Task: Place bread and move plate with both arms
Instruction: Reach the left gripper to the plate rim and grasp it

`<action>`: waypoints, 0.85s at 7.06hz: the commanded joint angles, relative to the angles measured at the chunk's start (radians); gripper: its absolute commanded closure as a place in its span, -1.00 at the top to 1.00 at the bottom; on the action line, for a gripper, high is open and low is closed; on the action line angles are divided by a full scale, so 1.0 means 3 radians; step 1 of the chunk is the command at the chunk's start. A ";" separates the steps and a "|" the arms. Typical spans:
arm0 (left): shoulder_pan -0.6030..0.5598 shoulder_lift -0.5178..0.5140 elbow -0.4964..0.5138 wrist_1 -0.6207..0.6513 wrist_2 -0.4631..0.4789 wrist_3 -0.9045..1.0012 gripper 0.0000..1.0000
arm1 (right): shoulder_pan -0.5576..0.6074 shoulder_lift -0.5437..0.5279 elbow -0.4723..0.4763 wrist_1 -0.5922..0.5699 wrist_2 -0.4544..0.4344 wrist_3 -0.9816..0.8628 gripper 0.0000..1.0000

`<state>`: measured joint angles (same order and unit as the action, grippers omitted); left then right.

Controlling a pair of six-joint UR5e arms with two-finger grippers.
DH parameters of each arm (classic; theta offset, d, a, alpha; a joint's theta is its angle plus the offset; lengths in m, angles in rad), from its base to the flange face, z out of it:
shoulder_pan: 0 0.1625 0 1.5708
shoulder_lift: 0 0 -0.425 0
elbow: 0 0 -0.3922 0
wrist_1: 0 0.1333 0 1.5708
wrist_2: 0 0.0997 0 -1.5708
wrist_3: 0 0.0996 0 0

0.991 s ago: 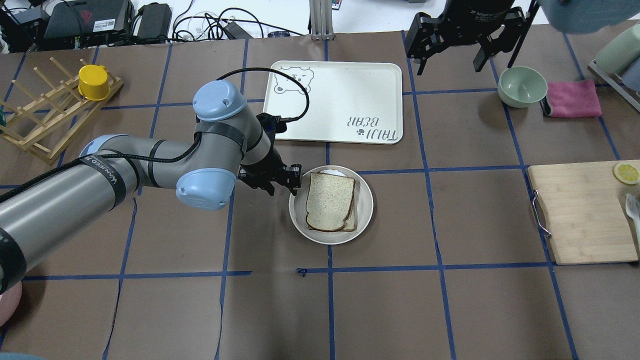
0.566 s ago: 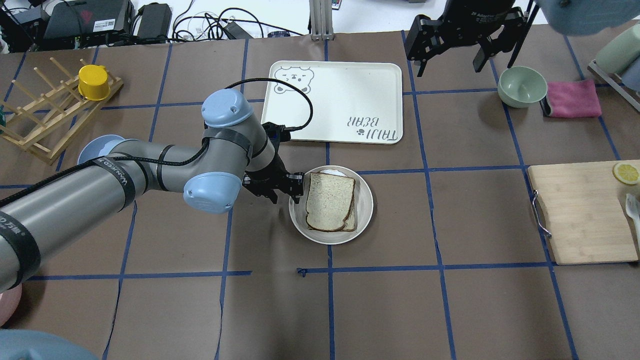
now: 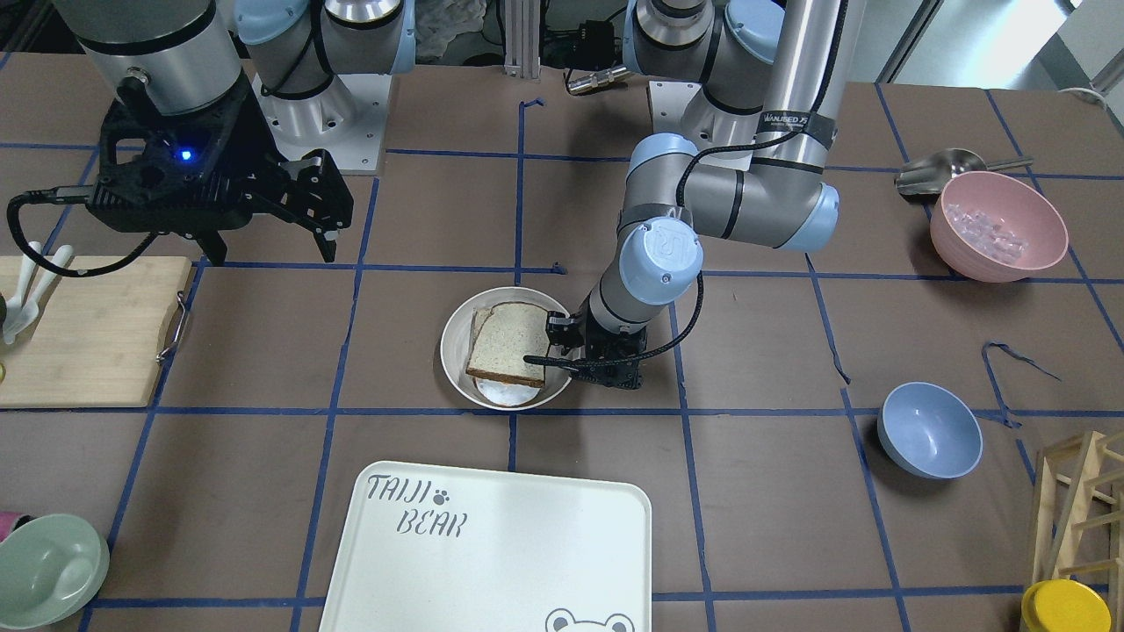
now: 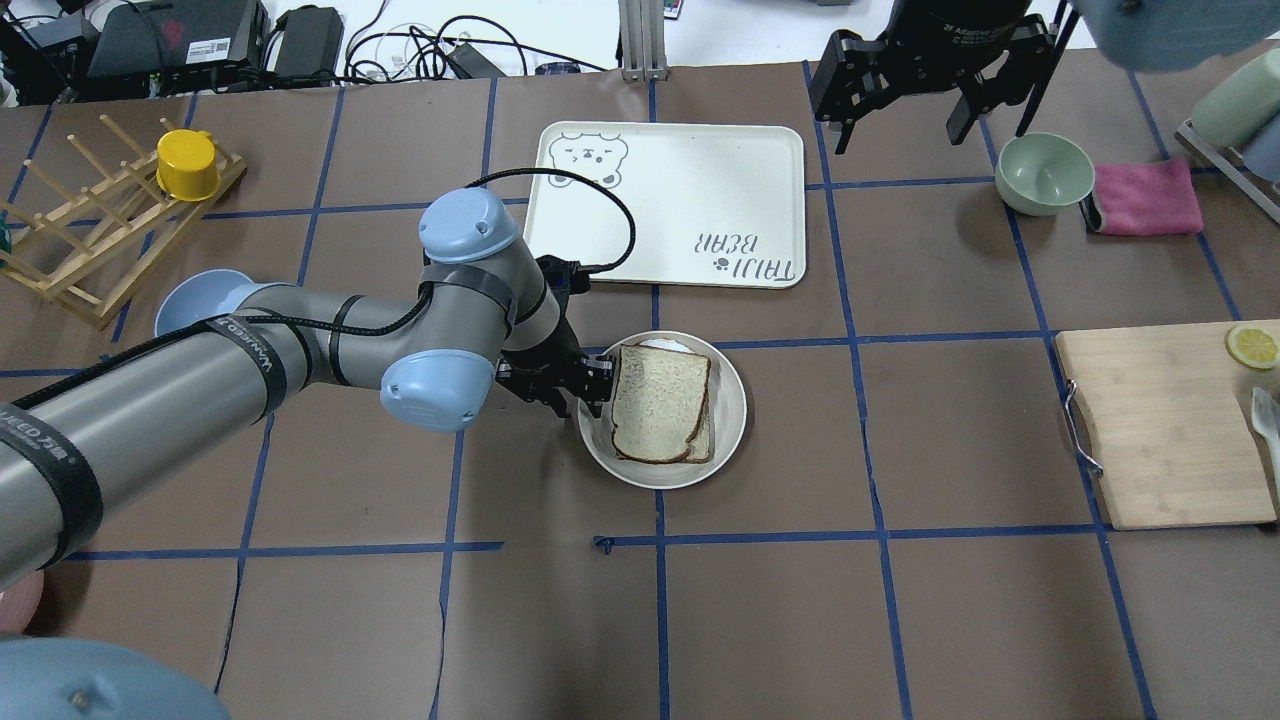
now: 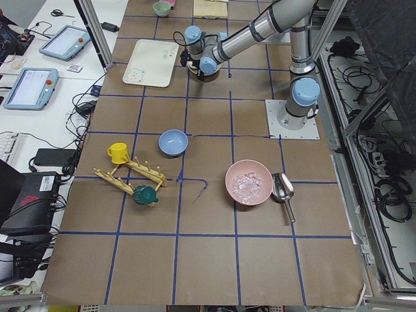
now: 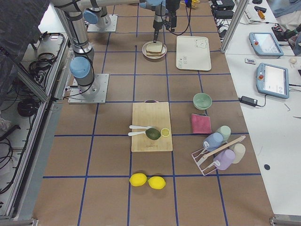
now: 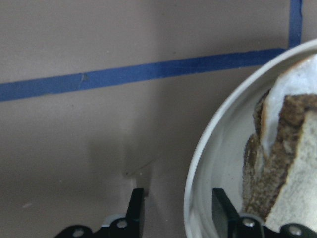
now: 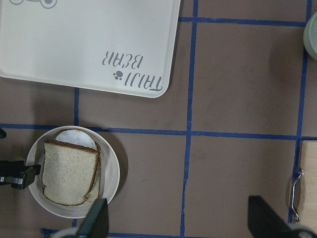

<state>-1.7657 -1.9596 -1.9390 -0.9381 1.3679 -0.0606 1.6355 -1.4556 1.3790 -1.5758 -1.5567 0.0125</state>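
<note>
So the left gripper (image 4: 590,386) is down low at the plate (image 4: 730,420), on the edge facing the robot's left. Its jaws are partly open and straddling the rim. In the left wrist view we've got one finger (image 7: 136,209) outside on the brown surface (image 4: 900,620) and the other finger (image 7: 223,210) inside the dish, with a gap showing on both sides of the rim. So it's not pinching anything.

The inner finger is just beside the crust of the bread (image 4: 660,398). The bread lies flat in the plate on top of a second, paler slice (image 4: 705,440), which sticks out a bit along one edge. Something round and white peeks out from under the stack on the tray side, but we can't tell what it is.

The right gripper (image 4: 900,112) hangs high over the far part of the surface, jaws spread wide, holding nothing and well apart from the plate.

Around it all:
- The TAIJI BEAR tray (image 4: 690,190) sits near the plate on its far side, not touching it.
- Off to the robot's right are a green bowl (image 4: 1045,172) with a pink cloth (image 4: 1147,197) beside it.
- Nearer the robot on that side is a wooden cutting board (image 4: 1165,430) with a lemon slice (image 4: 1252,346) on it.
- On the robot's left there's a blue bowl (image 3: 931,430) and a wooden rack (image 4: 90,230) with a yellow cup (image 4: 187,165) on it.
- A pink bowl (image 3: 998,226) is over there too, closer to the robot's base.
</note>
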 commanded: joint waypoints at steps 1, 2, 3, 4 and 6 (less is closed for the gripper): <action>-0.0015 -0.0008 0.0000 -0.0002 -0.0014 -0.0139 -1.00 | -0.0001 0.0005 0.0000 0.0001 -0.0001 0.0004 1.00; -0.0025 -0.0008 0.0000 -0.0023 -0.0014 -0.0277 -1.00 | -0.0001 0.0005 0.0000 0.0001 -0.0001 -0.0001 1.00; -0.0046 0.0048 0.0015 -0.0043 -0.0014 -0.0284 -1.00 | -0.0006 0.0005 0.0000 0.0001 -0.0001 -0.0001 1.00; -0.0041 0.0114 0.0036 -0.0048 -0.0075 -0.0284 -1.00 | -0.0001 0.0005 0.0000 0.0001 -0.0001 -0.0001 1.00; 0.0036 0.0201 0.0188 -0.0236 -0.0167 -0.0248 -1.00 | -0.0011 0.0005 0.0005 0.0001 -0.0001 -0.0001 1.00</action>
<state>-1.7673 -1.9162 -1.9115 -0.9668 1.3298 -0.1421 1.6337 -1.4542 1.3794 -1.5754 -1.5570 0.0123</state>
